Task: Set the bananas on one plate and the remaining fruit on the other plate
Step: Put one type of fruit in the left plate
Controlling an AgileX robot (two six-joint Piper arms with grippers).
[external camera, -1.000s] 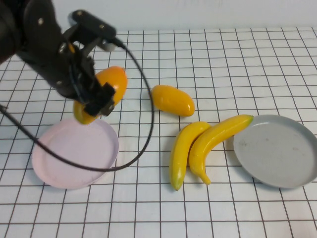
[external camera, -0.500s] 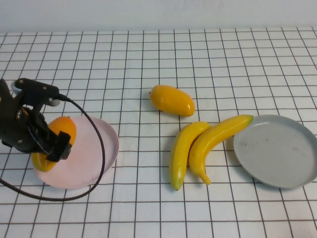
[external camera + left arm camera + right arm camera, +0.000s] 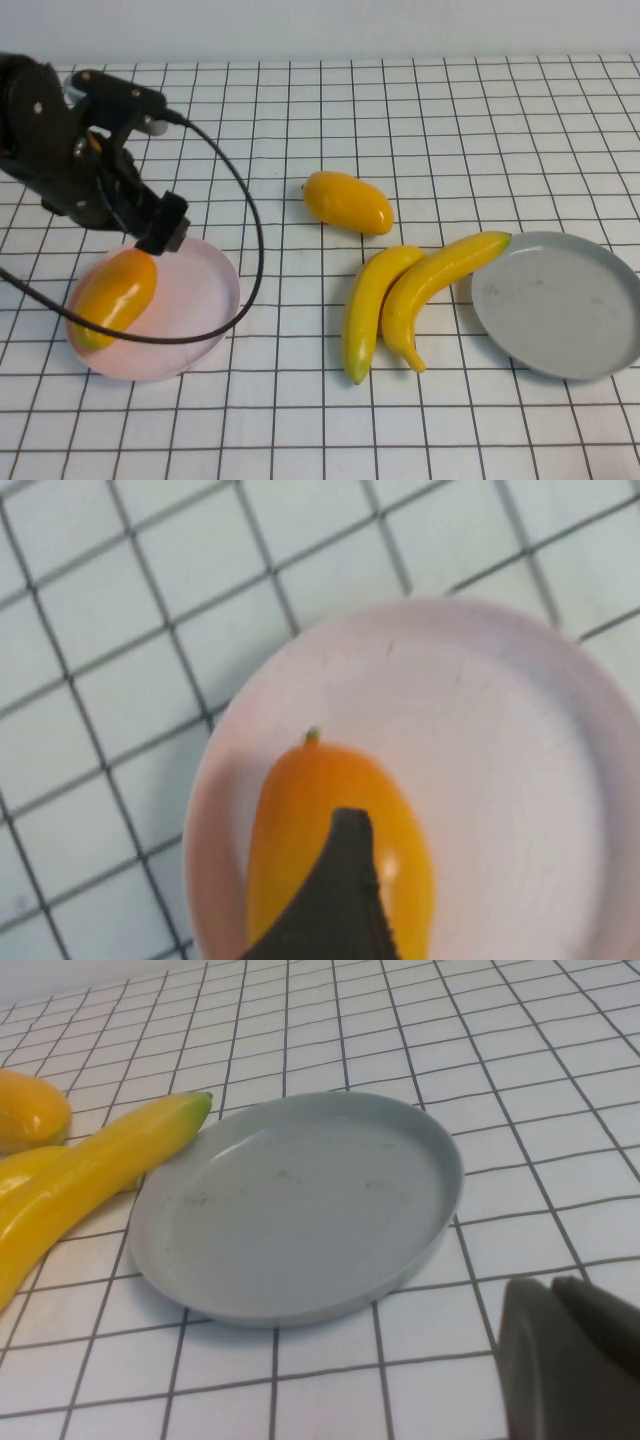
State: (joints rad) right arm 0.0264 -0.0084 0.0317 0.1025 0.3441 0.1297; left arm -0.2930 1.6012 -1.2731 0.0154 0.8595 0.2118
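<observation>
The second mango (image 3: 348, 202) lies on the counter (image 3: 450, 120) off to the right of the left gripper (image 3: 160, 232), long axis roughly crossways, while those fingers hang spread just above the mango (image 3: 113, 296) on the pink plate (image 3: 195, 310); the right gripper (image 3: 570, 1360) sits closed beside the grey plate (image 3: 560, 305).

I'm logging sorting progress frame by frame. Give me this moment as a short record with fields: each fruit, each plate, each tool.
pink plate: holds one mango
mango on plate: lying on the plate's left part, released
second mango: on the table, mid-scene, not on a plate
bananas: two, side by side on the table; the right one's tip meets the grey plate's rim
grey plate: no fruit on it
left tool: open, above the pink plate's far edge
right tool: shut, near the grey plate
</observation>
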